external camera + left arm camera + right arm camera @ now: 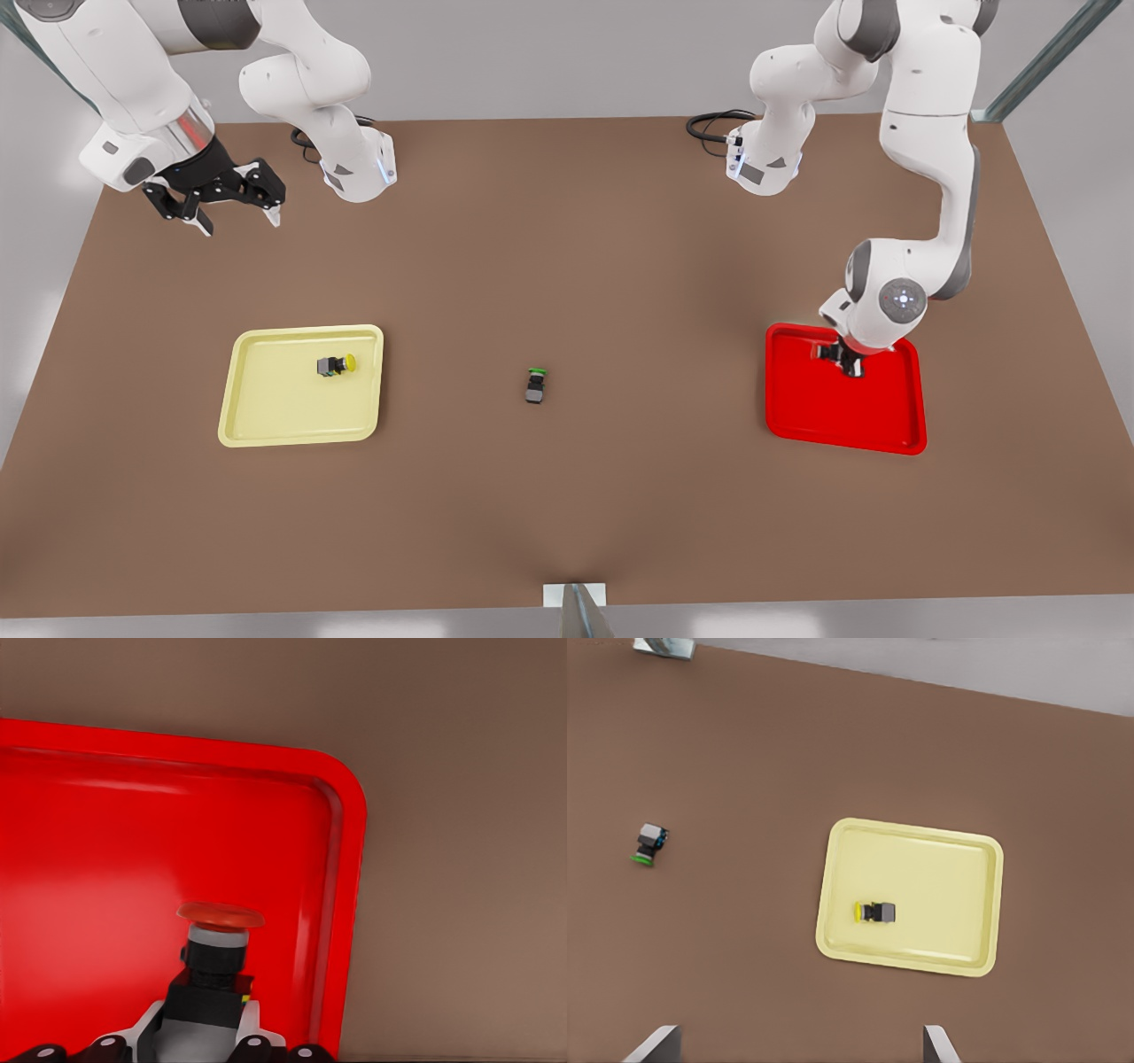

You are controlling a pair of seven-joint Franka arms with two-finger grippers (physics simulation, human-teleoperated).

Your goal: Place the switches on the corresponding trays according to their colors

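Closest to the lens, in the left wrist view, the red switch [215, 970] sits clamped between the fingers of the left gripper [205, 1038], its dark body squeezed at the sides and its round red cap pointing out beyond the fingertips, over the floor of the red tray [106, 850] and near one rounded corner of the rim; whether the switch touches the tray floor cannot be told; in the front view this gripper [842, 356] is low inside the red tray [842, 416]; the right gripper [232, 215] hangs high above the brown table [567, 266], jaws spread apart and empty, its two fingertips [656, 1047] wide of each other; well below and ahead of those jaws lies the yellow tray [939, 890], with the yellow switch [875, 912] on its side within it; the green switch [651, 844] lies on bare table, well apart from both grippers; three switches in all, one of each colour; two trays; two arms
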